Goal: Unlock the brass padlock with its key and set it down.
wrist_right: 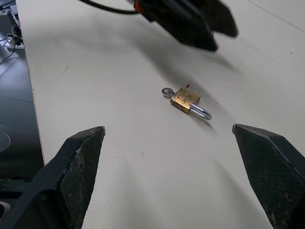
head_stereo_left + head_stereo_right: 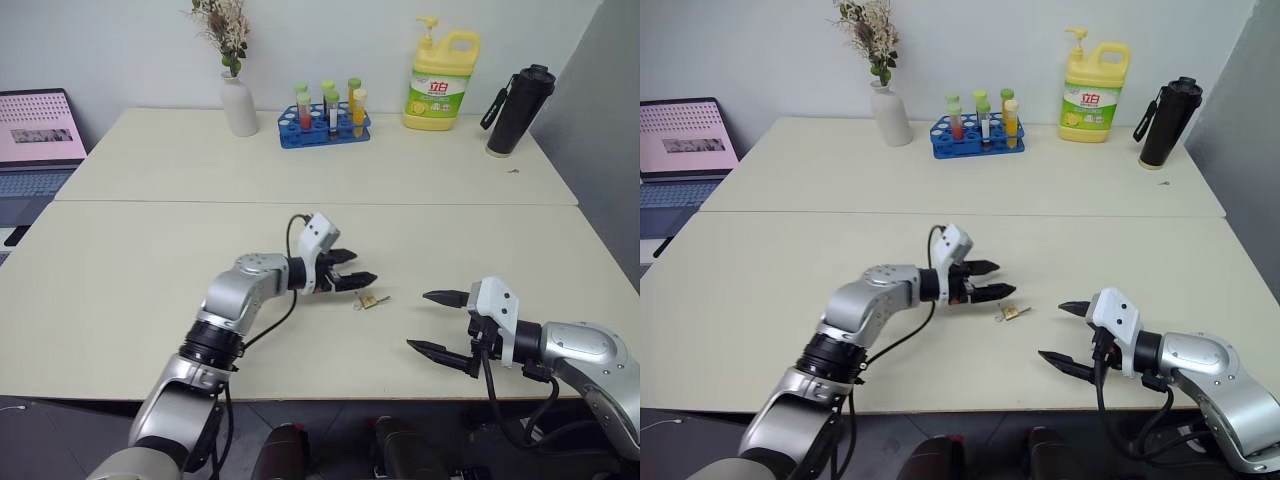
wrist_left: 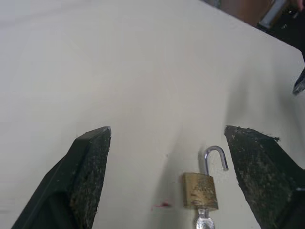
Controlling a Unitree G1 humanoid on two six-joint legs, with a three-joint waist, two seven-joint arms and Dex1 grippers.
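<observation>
Black fingers of the left tool [image 2: 352,271] stand wide apart, holding nothing. Just right of them the brass padlock [image 2: 371,300] lies on the tabletop [image 2: 120,270], shackle swung open, the key [image 1: 167,91] in it. Farther right, the right tool [image 2: 437,323] gapes empty.

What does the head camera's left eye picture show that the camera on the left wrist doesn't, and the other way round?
The left eye view takes in the back of the table: a vase, a test tube rack, a yellow soap bottle, a black flask, plus both arms. The left wrist view gives the close detail: the brass padlock with its shackle sprung open and the key in its base. Both show the padlock lying on the table by the open left gripper.
</observation>
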